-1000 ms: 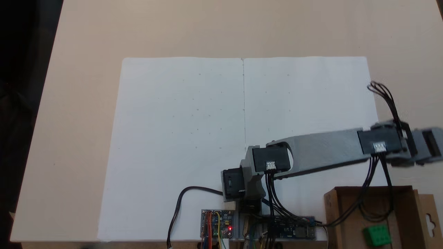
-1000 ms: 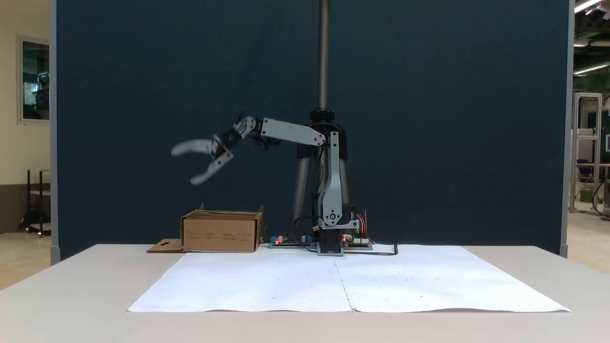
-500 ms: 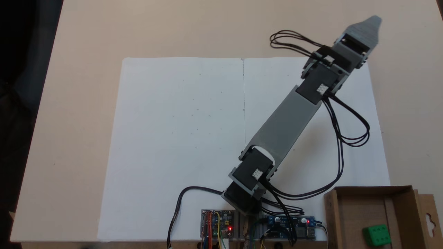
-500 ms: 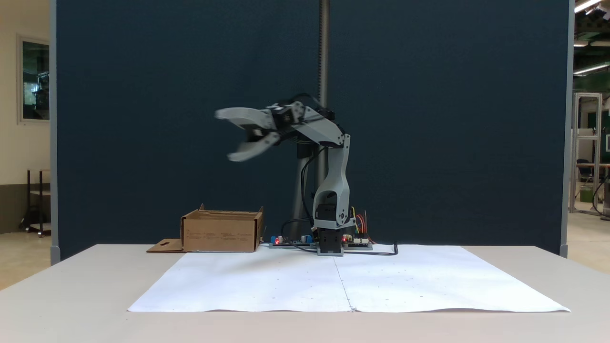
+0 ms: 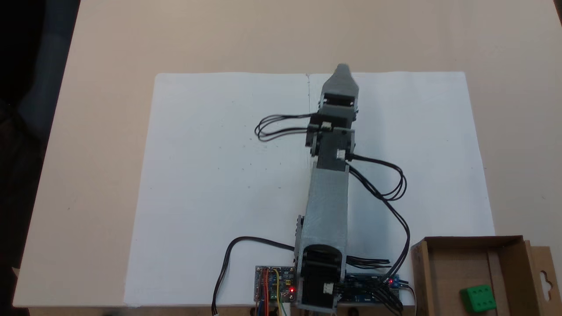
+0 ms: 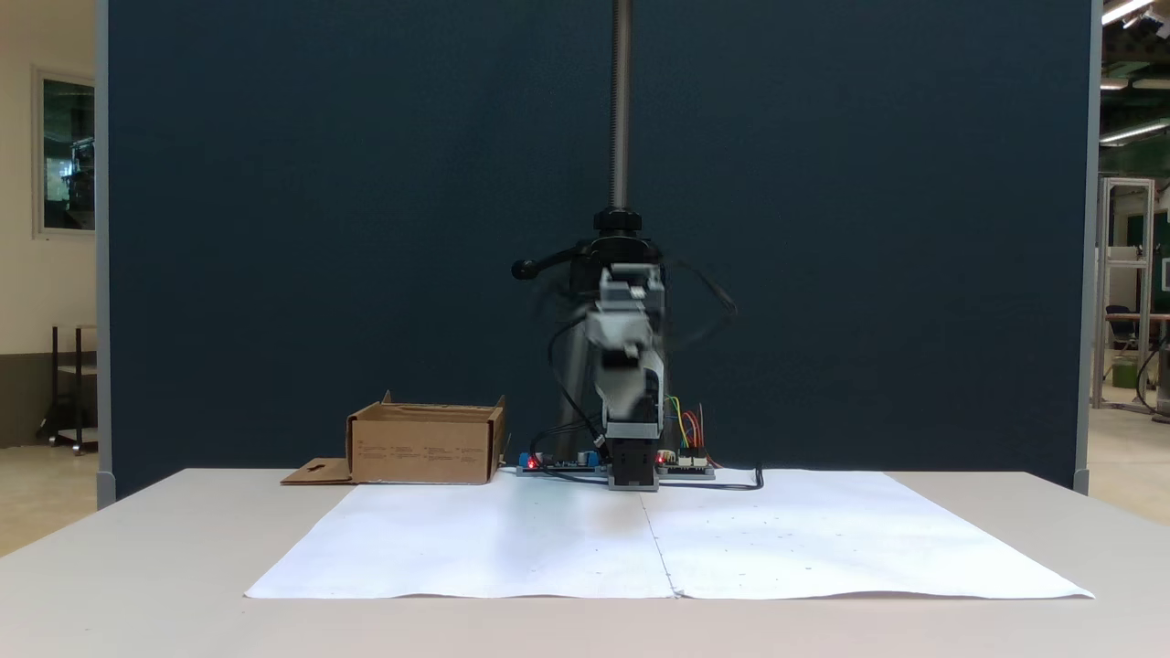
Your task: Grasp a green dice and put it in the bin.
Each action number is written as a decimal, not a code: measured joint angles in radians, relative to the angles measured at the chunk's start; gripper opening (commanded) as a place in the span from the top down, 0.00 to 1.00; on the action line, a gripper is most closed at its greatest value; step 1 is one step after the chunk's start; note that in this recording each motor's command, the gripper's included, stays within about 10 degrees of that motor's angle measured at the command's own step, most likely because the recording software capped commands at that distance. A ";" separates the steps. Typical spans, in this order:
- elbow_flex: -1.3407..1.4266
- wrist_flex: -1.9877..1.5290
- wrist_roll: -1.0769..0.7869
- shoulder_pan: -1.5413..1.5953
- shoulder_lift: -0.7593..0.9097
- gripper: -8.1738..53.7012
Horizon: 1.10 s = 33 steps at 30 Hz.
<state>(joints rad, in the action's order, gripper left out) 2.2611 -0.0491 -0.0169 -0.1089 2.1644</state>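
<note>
You look at a pale table with a large white paper on it, and a dark blue screen stands behind the table in the fixed view from the front.

From above, you see the arm stretched straight over the middle of the paper, along its centre fold, with the fingers near the far edge of the paper. In this view one finger lies over the other, so you cannot tell if they are released or clenched. From the front, the arm points toward the camera and is blurred, and the fingers cannot be made out there.

The view from above lets you look inside the bin: the dice lies on its floor, near the lower edge of the picture, just beside the divider strip. From the front you see the bin as a closed brown wall, left of the arm base, and its flap lies flat on the table.

The bin stands at the corner of the paper, well apart from the fingers. Both halves of the paper are bare, with open room on either side of the arm. Black cables hang in loops beside the arm.
</note>
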 measured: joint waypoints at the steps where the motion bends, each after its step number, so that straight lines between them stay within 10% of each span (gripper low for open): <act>1: 0.060 0.028 0.000 0.018 0.028 0.17; 17: 0.715 0.545 -0.015 0.069 0.081 0.17; 33: 0.798 0.934 -0.054 0.084 0.081 0.15</act>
<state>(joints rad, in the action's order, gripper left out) 3.0588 0.8851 -0.0706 -0.0245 2.2457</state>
